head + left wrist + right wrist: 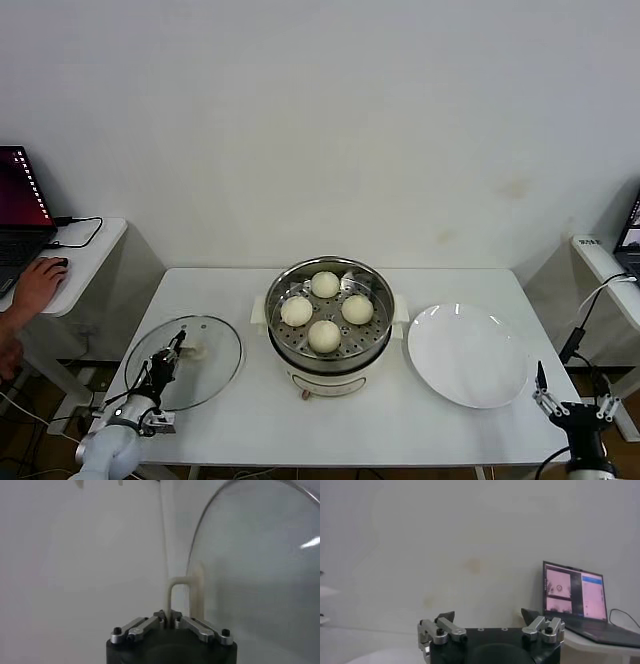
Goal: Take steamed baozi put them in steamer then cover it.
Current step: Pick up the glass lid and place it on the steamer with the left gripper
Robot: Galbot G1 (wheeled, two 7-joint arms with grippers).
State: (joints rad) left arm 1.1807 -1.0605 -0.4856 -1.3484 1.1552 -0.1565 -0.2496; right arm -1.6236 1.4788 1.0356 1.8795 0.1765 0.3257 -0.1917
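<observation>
Now left end effector (169,616), pinched shut on the clear glass cover's (205,362) cream handle (181,596), should lift level onto the steel steamer (329,320); right end effector (574,398) idles, spread open.

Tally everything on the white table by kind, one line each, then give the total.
Steamed baozi: 4, all in the steamer
Steamer: 1, uncovered
Cover: 1, with the left end effector shut on its handle
White plate: 1
Total: 7
The right end effector is open, off the table's right corner.
</observation>
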